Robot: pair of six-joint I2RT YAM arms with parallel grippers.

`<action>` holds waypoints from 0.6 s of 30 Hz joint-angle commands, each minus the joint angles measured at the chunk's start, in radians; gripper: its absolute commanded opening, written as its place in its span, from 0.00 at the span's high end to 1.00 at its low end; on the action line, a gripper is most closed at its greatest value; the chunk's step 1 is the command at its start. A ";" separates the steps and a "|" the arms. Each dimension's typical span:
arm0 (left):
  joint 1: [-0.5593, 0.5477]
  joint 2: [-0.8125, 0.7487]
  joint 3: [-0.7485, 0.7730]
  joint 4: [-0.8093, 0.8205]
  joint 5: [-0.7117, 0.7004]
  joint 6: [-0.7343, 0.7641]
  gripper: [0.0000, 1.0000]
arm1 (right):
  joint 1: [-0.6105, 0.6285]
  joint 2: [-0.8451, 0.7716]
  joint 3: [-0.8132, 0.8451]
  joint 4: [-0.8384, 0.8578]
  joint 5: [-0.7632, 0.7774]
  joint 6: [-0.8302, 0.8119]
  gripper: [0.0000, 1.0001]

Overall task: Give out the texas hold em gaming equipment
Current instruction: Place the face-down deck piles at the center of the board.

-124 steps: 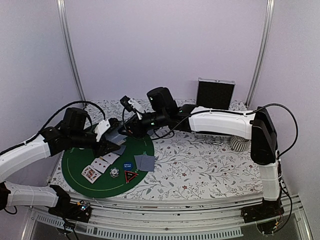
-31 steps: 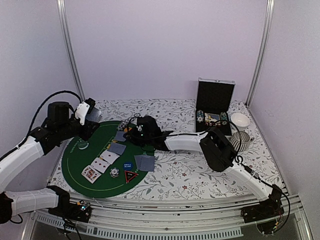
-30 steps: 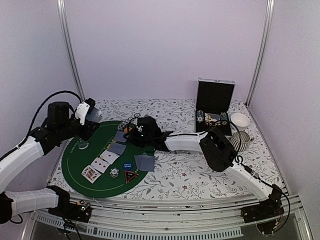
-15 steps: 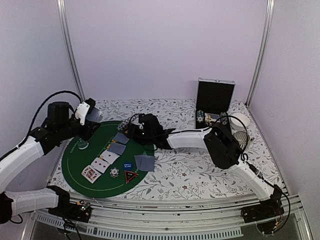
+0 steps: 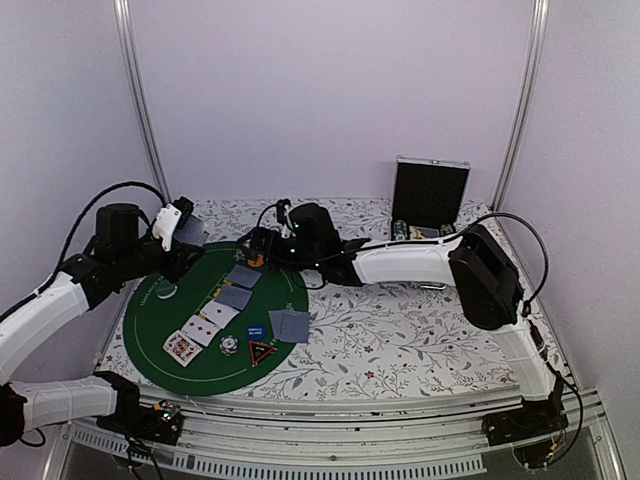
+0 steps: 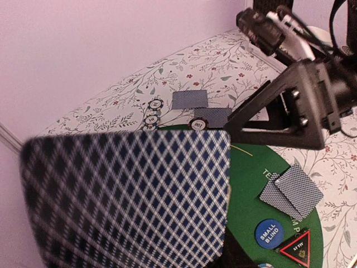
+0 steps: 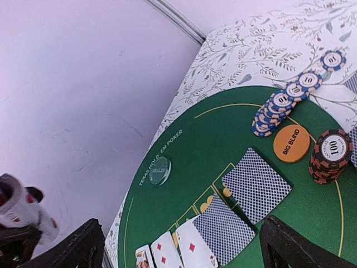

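Note:
My left gripper (image 5: 183,238) hovers over the left rim of the green poker mat (image 5: 160,335), shut on a deck of grey-blue-backed playing cards (image 6: 128,201) that hides its jaws. My right gripper (image 7: 181,229) is open and empty above the mat's far edge. Beneath it lie two face-down cards (image 7: 256,184), face-up cards (image 7: 189,248), a fanned blue chip stack (image 7: 276,109), the orange big-blind disc (image 7: 291,143) and a red-black chip stack (image 7: 330,155). Nearer the front are a card pair (image 5: 290,324), the blue small-blind disc (image 5: 255,330) and the triangular marker (image 5: 262,351).
A clear dealer button (image 7: 160,170) lies on the mat's left side. The open silver-and-black case (image 5: 430,188) stands at the back right. Two loose cards (image 6: 189,99) and several chips (image 6: 152,113) lie on the floral cloth beyond the mat.
My right gripper has opened wide and drawn back from the mat's far cards, its elbow swinging to the right. The left arm and its deck have risen a little and shifted sideways.

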 commanded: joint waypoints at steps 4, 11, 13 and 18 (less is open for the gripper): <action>-0.010 0.054 -0.009 0.033 0.212 0.031 0.65 | -0.038 -0.374 -0.297 0.055 -0.031 -0.248 0.01; -0.197 0.249 0.105 -0.056 0.198 0.041 0.67 | -0.188 -0.761 -0.730 0.041 -0.009 -0.349 0.01; -0.216 0.308 0.133 -0.046 0.229 0.020 0.67 | -0.234 -0.867 -0.824 0.014 0.007 -0.379 0.01; -0.287 0.486 0.224 -0.035 0.244 0.029 0.67 | -0.301 -1.063 -0.940 -0.150 0.072 -0.495 0.01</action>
